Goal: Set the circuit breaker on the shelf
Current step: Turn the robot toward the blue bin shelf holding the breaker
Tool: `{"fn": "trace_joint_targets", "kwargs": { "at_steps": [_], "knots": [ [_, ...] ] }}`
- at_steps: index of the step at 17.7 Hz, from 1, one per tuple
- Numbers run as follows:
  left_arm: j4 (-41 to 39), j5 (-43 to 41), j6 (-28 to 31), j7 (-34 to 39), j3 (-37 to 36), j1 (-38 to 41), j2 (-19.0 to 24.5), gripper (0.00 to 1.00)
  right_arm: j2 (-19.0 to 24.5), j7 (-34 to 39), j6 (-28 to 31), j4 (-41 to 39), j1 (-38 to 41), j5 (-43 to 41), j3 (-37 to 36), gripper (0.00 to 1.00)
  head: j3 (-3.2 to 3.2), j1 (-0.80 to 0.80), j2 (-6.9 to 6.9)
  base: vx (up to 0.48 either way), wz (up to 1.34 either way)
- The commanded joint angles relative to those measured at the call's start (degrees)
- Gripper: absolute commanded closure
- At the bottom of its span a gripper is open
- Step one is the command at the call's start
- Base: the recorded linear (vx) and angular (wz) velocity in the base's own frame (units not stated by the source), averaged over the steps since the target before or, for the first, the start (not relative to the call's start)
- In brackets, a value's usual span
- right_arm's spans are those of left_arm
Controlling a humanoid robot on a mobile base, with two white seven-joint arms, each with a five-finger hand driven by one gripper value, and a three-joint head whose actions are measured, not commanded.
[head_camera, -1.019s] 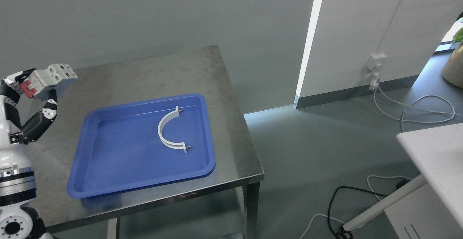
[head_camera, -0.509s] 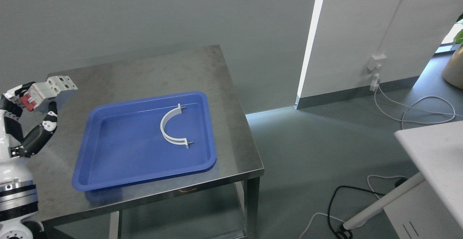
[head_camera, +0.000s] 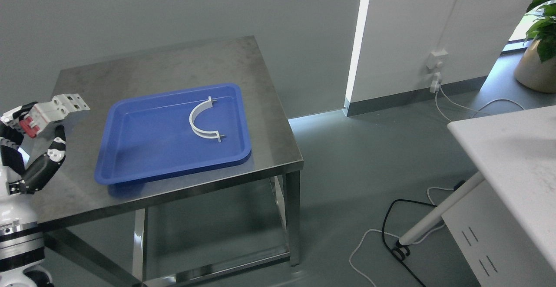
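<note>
Left robot hand (head_camera: 30,124) clamped on grey-and-red circuit breaker (head_camera: 50,111), lifted above steel tabletop (head_camera: 143,70) left of blue tray (head_camera: 130,165); pickup done, shelf placement remains.

The robot's left hand (head_camera: 30,148) at the picture's left edge: black fingers (head_camera: 41,169) jointed with white segments and small dark screw points, a black-and-white thumb, above a white cylindrical forearm (head_camera: 17,226) ringed by black and silver bands, ending in a rounded white joint with a circular dark-holed flange
</note>
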Motion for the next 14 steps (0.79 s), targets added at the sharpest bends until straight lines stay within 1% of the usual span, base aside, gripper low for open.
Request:
{"fn": "trace_joint_targets", "kwargs": {
  "at_steps": [1,8,14],
  "knots": [
    [-1.2,0.2,0.0,0.0,1.3,0.2,0.3,0.82,-1.0,0.0,3.8,0.0,0.0,0.0,1.1,0.0,0.0,0.0,0.0,-0.241,0.0],
    [-1.2,0.2,0.2,-0.2,1.1,0.2,0.3,0.82,-1.0,0.0,3.8,0.0,0.0,0.0,1.1,0.0,0.0,0.0,0.0,-0.241,-0.05],
    [-1.2,0.2,0.3,-0.1,1.3,0.6,0.3,0.82,-1.0,0.0,3.8,0.0,0.0,0.0,1.1,0.0,0.0,0.0,0.0,-0.344,0.06]
  ]
}}
